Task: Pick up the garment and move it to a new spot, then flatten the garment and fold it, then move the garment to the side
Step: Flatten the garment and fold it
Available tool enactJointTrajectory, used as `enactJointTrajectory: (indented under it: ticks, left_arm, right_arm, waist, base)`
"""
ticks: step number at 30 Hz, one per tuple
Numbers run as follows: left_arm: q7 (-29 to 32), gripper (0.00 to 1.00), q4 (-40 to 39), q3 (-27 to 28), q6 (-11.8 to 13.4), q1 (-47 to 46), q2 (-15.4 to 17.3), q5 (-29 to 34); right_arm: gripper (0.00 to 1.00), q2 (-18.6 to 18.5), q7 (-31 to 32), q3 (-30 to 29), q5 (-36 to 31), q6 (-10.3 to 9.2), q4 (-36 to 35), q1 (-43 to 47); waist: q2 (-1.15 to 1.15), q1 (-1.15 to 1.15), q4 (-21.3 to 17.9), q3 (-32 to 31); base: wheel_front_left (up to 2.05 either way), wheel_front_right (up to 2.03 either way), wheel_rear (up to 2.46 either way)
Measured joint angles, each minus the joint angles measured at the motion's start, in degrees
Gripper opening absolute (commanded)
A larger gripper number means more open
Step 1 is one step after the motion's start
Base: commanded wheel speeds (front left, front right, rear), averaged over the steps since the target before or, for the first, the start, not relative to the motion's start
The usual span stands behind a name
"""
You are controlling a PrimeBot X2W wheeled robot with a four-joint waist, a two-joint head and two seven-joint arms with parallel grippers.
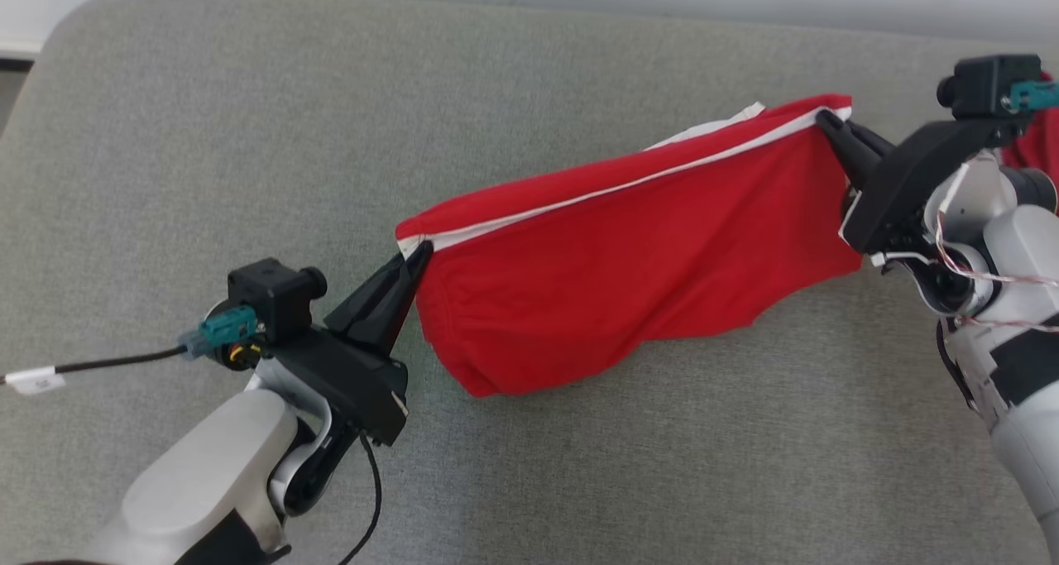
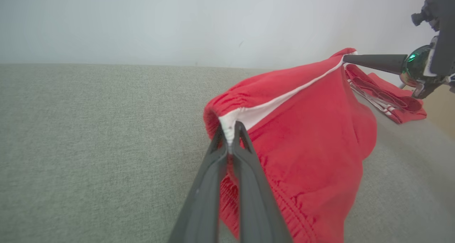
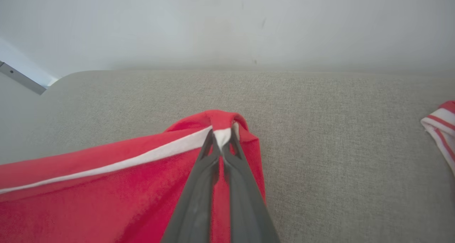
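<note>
Above the middle of the grey cushion (image 1: 248, 135), the red garment (image 1: 629, 300) hangs stretched between two claws, and its bottom sags low toward the cushion. The left gripper (image 1: 420, 252) is pinching one end of the white stripe. The right gripper (image 1: 825, 121) is pinching the other end. I think it is being carried to a new spot. To do it well, both arms should move together, pull the cloth straight, and lower it slowly so it lands flat, away from the other red cloth (image 2: 387, 97) at the cushion's right edge.
</note>
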Motion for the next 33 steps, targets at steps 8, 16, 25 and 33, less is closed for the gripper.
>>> enactJointTrajectory:
  ticks: [8, 16, 25, 33]
  left_arm:
    - [0.0, 0.00, 3.3, -2.6, 0.0, -3.9, -1.5, -1.9]
    - [0.0, 1.00, 5.5, -2.1, 0.0, -4.7, -2.4, -1.0]
    - [0.0, 1.00, 5.6, 6.2, 0.0, 0.9, -3.6, 4.3]
    - [0.0, 1.00, -1.9, 23.2, 2.3, 12.8, -7.4, 19.2]
  right_arm:
    - [0.00, 0.6, -2.8, 5.8, -1.1, -0.01, 8.4, -6.7]
    - [1.00, 0.7, -7.2, 10.9, 0.7, -0.01, 12.9, -8.9]
    - [1.00, -0.8, -12.8, 16.0, 4.9, -0.01, 13.4, -6.4]
    - [1.00, -2.7, -17.5, 19.2, 9.0, -0.01, 14.2, 0.2]
  waist:
    - [0.00, 0.00, 1.3, 3.4]
    - [0.00, -0.01, 1.8, 3.7]
    - [0.00, -0.02, 1.4, 0.6]
    - [-0.01, -0.02, 1.0, -3.1]
  base:
    - [0.00, 0.00, 0.00]
    - [0.00, 0.00, 0.00]
    - [0.00, 0.00, 0.00]
    - [0.00, 0.00, 0.00]
